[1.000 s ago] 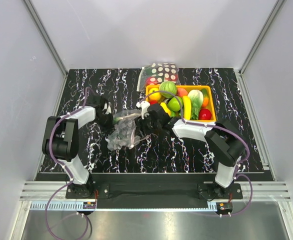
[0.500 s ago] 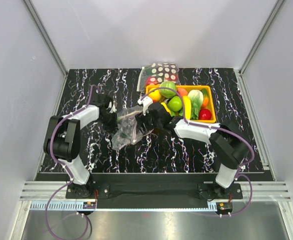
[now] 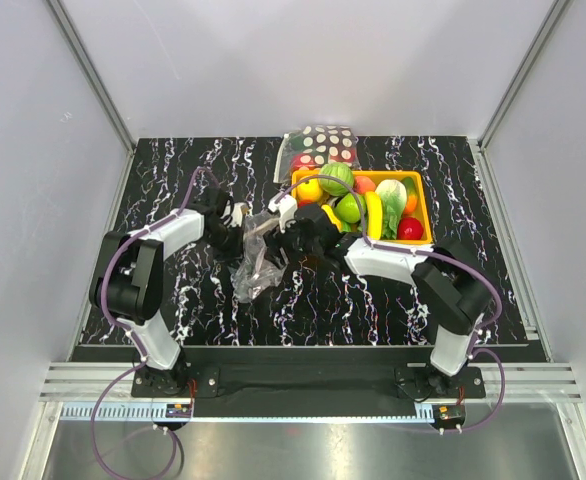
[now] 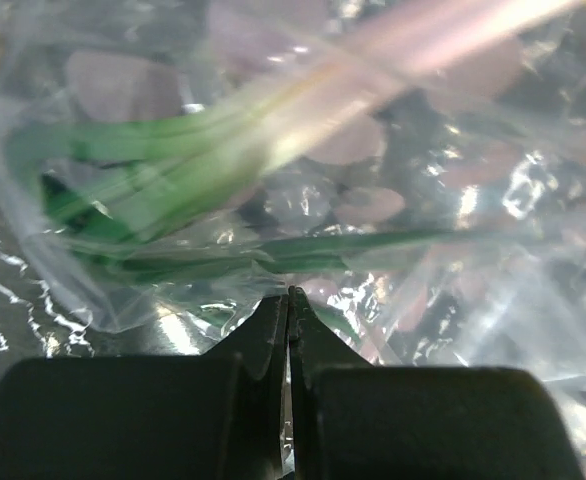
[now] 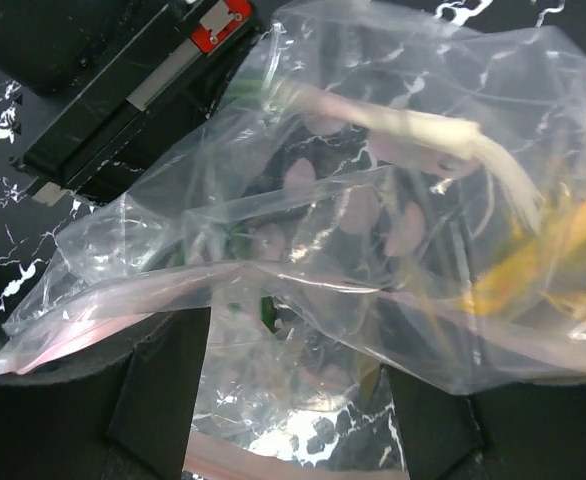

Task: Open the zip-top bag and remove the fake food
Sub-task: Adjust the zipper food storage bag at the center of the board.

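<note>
Plastic zip-top bag point(image 4: 393, 190) at left end effector point(image 4: 288, 300)

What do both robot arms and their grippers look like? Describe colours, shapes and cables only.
Both the left arm and right arm have white tube-like links between bulky black joints. A thin purple cable loops along each. The left gripper and right gripper are matte black with two flat fingers.

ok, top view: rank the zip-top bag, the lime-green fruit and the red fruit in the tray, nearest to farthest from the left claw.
1. zip-top bag: right at the left claw, left of the tray.
2. lime-green fruit: middle of the yellow tray.
3. red fruit: tray's near right corner.
</note>
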`<state>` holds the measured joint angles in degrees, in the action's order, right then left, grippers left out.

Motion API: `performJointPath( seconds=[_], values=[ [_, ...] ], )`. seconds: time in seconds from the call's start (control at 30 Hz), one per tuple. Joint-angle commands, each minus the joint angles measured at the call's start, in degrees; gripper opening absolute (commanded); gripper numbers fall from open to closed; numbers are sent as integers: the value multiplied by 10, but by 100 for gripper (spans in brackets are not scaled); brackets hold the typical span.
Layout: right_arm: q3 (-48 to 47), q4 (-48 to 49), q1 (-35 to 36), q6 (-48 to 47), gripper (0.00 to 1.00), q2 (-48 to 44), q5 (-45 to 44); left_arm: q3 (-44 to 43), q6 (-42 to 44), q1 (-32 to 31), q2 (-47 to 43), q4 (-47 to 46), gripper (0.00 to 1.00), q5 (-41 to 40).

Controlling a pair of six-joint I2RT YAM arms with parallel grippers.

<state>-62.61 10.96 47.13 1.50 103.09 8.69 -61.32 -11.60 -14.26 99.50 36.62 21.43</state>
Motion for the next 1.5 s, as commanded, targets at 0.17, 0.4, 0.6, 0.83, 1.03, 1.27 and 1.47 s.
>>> performJointPath(
  seconds=[0.17, 0.4, 0.6, 0.83, 1.03, 1.27, 1.47],
  values=[
    [-70, 8, 5, -33, 75, 68, 74, -21, 37, -16, -8, -19, 0, 90],
    [-69, -11, 4, -28, 73, 80, 1, -18, 36, -16, 0, -2, 0, 52],
    [-68, -23, 5, -18, 70, 70, -66, -12, 25, -16, 8, 14, 0, 12],
    [-85, -38, 4, -18, 62, 78, -123, 0, 14, -15, 10, 30, 0, -24],
    [-94, -41, 2, -18, 61, 82, -145, 12, 3, -13, 10, 30, 0, -36],
    [-117, -55, 0, -19, 62, 100, -175, 22, -2, -9, 4, 30, 0, -46],
    [-150, -77, 0, -28, 64, 134, -120, 23, -4, -6, 14, 16, 0, -35]
  ],
)
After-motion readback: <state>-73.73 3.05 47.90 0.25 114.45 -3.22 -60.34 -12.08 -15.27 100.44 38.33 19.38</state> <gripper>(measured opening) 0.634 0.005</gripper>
